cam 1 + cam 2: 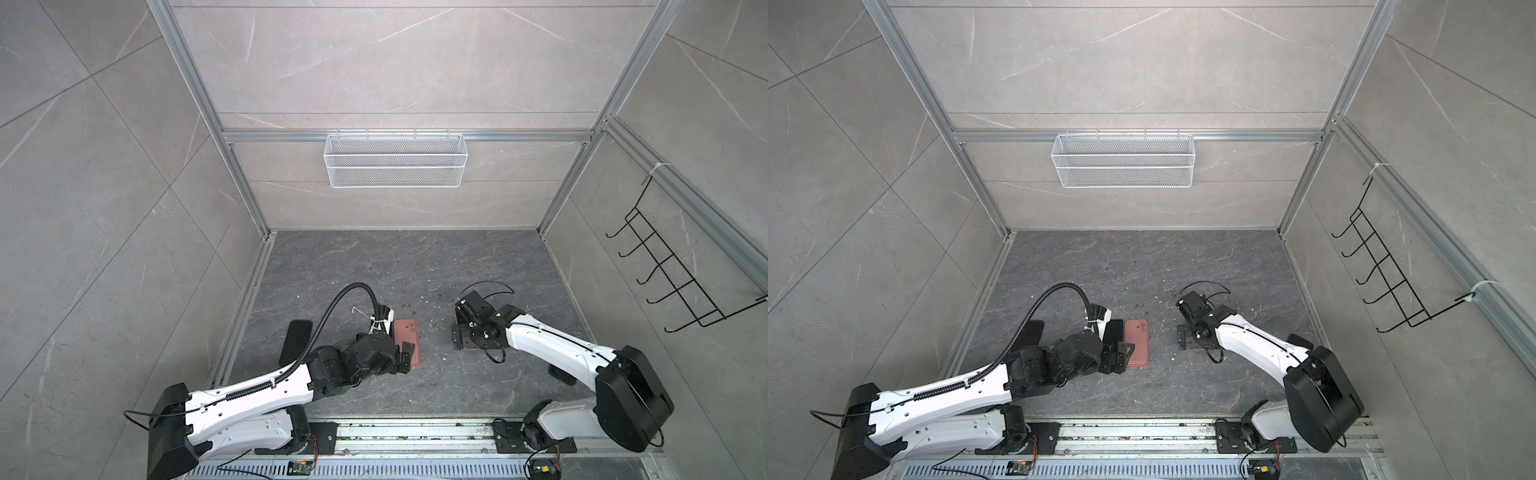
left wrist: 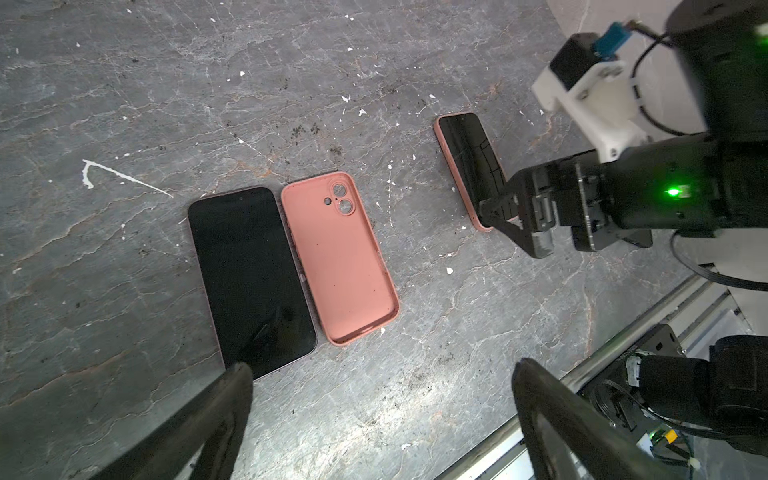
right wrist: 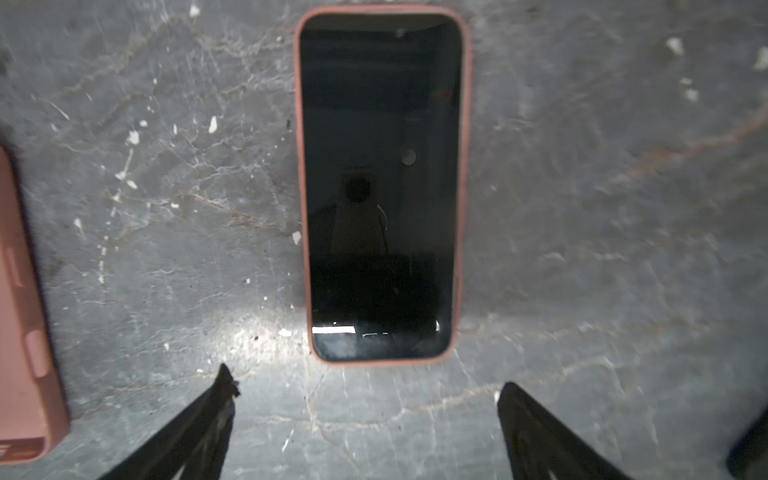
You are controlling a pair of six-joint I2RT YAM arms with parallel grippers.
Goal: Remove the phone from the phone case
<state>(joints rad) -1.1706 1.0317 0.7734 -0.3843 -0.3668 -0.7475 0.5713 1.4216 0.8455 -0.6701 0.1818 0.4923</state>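
Aluminium rail (image 1: 415,434) runs closest to me, on my side of the empty case (image 1: 411,338) (image 2: 338,257) that I take as my marker. That case is salmon pink and lies open side up on the grey stone worktop (image 1: 415,266).

Over the case's near end hangs the left gripper (image 1: 405,358) (image 2: 382,368), jaws spread wide with nothing between them. Just beside the case's left long edge, parallel to it, a bare phone (image 2: 251,282) (image 1: 1113,332) lies screen up.

Right of the case and well apart from it lies the cased phone (image 3: 380,183) (image 2: 465,158), flat and screen up. Its pink rim is unbroken all round the glass, so the phone sits fully in its case. The right gripper (image 3: 368,380) hovers over the end nearer the rail, jaws wide open, gripping nothing. In both top views it hides that phone almost entirely.

Left of the case, past the left arm, lies a flat black slab (image 1: 296,340). It may be another phone, though I can't tell from here.

Far behind the case, a white wire basket (image 1: 395,160) hangs on the back wall.
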